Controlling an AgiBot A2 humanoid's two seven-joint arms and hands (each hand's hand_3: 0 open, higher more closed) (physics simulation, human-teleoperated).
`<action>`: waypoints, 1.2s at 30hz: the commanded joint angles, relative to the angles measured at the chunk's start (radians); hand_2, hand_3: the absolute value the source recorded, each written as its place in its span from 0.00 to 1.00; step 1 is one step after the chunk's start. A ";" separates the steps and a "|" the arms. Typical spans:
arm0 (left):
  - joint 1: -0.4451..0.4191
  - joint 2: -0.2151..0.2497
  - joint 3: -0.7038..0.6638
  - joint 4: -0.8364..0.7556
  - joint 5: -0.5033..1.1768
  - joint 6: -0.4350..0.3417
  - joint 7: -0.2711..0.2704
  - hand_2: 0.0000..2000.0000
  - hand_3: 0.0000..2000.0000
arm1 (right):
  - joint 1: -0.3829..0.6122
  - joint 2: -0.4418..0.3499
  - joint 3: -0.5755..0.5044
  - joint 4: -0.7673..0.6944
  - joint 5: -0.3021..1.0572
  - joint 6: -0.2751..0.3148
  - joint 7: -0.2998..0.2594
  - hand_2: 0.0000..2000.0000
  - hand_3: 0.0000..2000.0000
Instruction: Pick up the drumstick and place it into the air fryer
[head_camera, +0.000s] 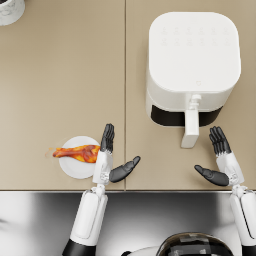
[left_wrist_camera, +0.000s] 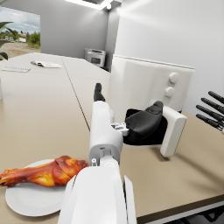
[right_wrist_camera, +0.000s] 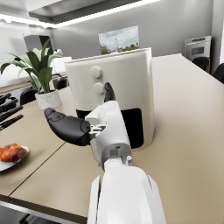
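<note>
Drumstick (head_camera: 76, 152) lies on a white plate (head_camera: 75, 170) at 8 o'clock on the desk (head_camera: 60, 90). Our left hand (head_camera: 109, 159) sits just beside it at 3 o'clock, fingers wide, holding nothing. Air fryer (head_camera: 192, 60) at 1 o'clock, drawer shut. Right hand (head_camera: 220, 162) likewise wide, empty. We judge: reach step; next, close on drumstick.

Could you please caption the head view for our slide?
Open left hand beside glazed orange drumstick on round white plate; white air fryer ahead.
</note>
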 joint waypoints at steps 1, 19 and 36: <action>0.000 0.000 0.000 0.000 0.000 0.000 0.000 0.00 0.00 | 0.000 0.000 0.000 0.000 0.000 0.000 0.000 0.00 0.00; 0.000 0.000 0.000 0.000 0.000 0.000 0.000 0.00 0.00 | 0.000 0.000 0.000 0.000 0.000 0.000 0.000 0.00 0.00; -0.075 0.011 -0.152 -0.044 0.401 -0.100 -0.100 0.00 0.00 | 0.029 -0.061 0.013 -0.068 0.338 -0.099 0.100 0.00 0.00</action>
